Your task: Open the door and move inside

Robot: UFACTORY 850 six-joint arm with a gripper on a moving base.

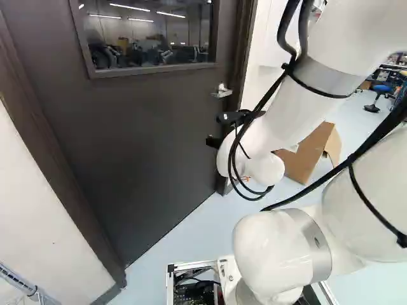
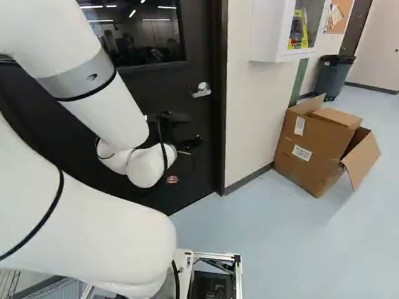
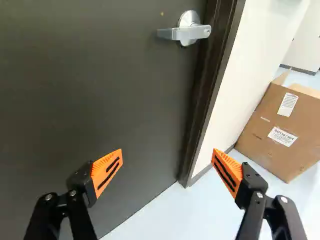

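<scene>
The gripper (image 3: 167,170) is spread wide, apart from the closed door (image 3: 100,90). The silver handle (image 3: 185,33) sits ahead, near the frame (image 3: 202,95). It looks smooth, perhaps slippery and sprung; best taken near its free end. The door will likely swing heavily.

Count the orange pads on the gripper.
2, both in the wrist view. One orange pad shows against the door; the other pad shows against wall and floor past the door frame. Neither is hidden.
</scene>
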